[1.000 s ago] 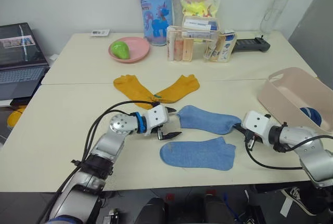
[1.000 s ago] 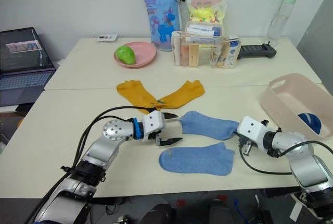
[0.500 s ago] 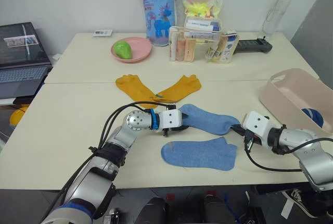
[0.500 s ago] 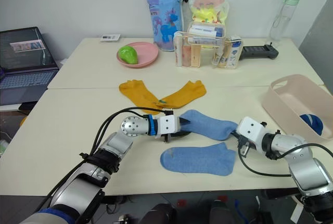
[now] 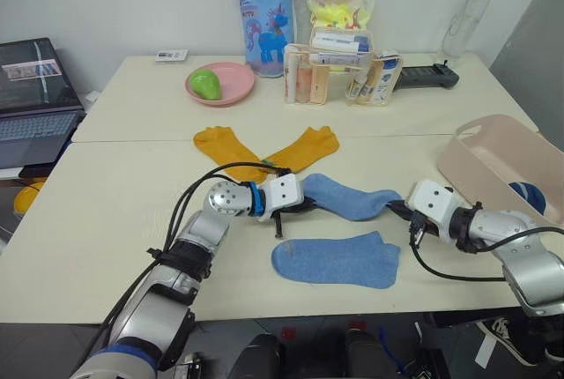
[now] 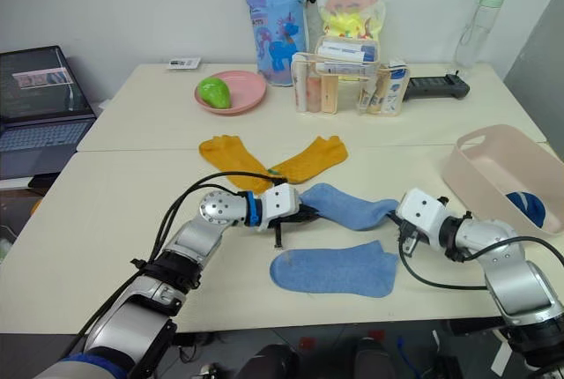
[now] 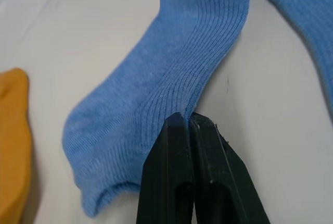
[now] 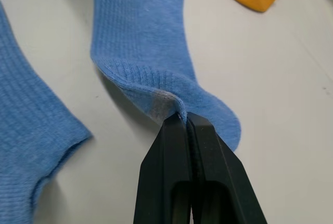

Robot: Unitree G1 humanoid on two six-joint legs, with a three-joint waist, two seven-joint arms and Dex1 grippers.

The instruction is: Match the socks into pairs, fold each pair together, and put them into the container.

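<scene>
One light blue sock (image 5: 348,198) lies stretched between my two grippers at the table's middle. My left gripper (image 5: 302,206) is shut on its left end; the left wrist view has the black fingertips (image 7: 179,122) pinching the ribbed edge. At its right end, my right gripper (image 5: 398,209) is shut on the toe, which bunches at the fingertips (image 8: 177,122). The second light blue sock (image 5: 335,260) lies flat just in front. Two mustard yellow socks (image 5: 225,145) (image 5: 308,148) form a V behind. At the right stands the pink-beige container (image 5: 493,145) with a dark navy sock (image 5: 527,194) inside.
At the table's back are a pink plate (image 5: 231,90) holding a green object, a clear organizer with bottles (image 5: 339,75), a blue bag (image 5: 264,22), a water bottle (image 5: 463,18) and a black device (image 5: 425,77). A laptop (image 5: 35,97) sits off to the left.
My left gripper moved right to the upper blue sock and shut on its end. The right gripper stayed shut on the other end and lifted slightly.
</scene>
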